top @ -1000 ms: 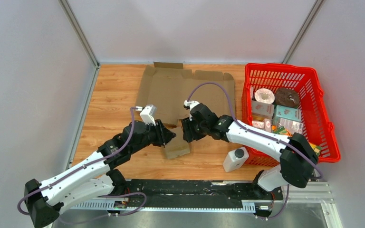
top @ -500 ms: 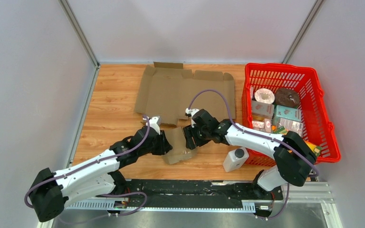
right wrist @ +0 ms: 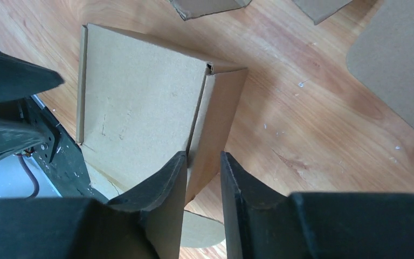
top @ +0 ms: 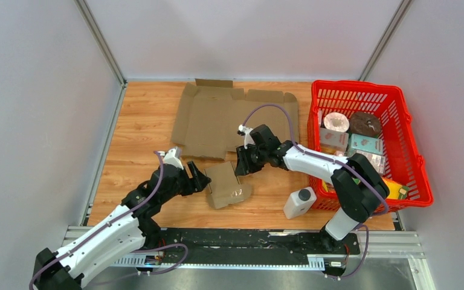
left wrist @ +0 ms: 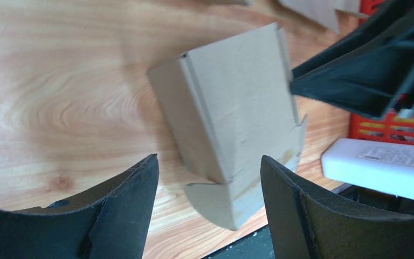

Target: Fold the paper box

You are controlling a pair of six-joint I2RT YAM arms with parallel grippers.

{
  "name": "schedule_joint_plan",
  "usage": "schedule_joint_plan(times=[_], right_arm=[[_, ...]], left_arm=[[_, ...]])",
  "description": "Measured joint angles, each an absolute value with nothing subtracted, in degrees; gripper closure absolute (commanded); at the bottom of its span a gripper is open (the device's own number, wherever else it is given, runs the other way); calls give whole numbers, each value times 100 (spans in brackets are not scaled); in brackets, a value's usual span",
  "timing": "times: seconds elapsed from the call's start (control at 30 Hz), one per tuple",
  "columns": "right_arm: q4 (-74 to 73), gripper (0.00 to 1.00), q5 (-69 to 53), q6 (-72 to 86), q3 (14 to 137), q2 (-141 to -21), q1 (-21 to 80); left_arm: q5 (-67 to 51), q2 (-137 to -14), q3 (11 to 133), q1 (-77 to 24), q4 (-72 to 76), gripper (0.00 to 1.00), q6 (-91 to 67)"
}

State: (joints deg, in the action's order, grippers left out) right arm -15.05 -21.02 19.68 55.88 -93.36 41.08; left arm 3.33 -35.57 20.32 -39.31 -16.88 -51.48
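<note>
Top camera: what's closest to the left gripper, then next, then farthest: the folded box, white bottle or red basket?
1. The folded box, right beside the left gripper.
2. The white bottle, farther right, by the near edge.
3. The red basket, at the far right.

Nothing legible anywhere. On the white bottle (left wrist: 356,164), a small printed label (left wrist: 391,155), with lines too blurred to read. On the packages (top: 364,145) in the red basket (top: 356,84), coloured print too small to make out. On the paper box (left wrist: 242,102), bare brown cardboard only.
</note>
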Motion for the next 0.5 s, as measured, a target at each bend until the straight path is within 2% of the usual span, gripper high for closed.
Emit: schedule_joint_plan(times=[0.33, 0.5], right_arm=[[-950, 75, -2174, 2176, 5231, -9207, 3992], [-906, 76, -2029, 2226, 5214, -9207, 3911]], left_arm=[[139, -3026, 1096, -3848, -567, 22, -5911], [40, -3216, 1000, -3848, -3, 21, -6160]])
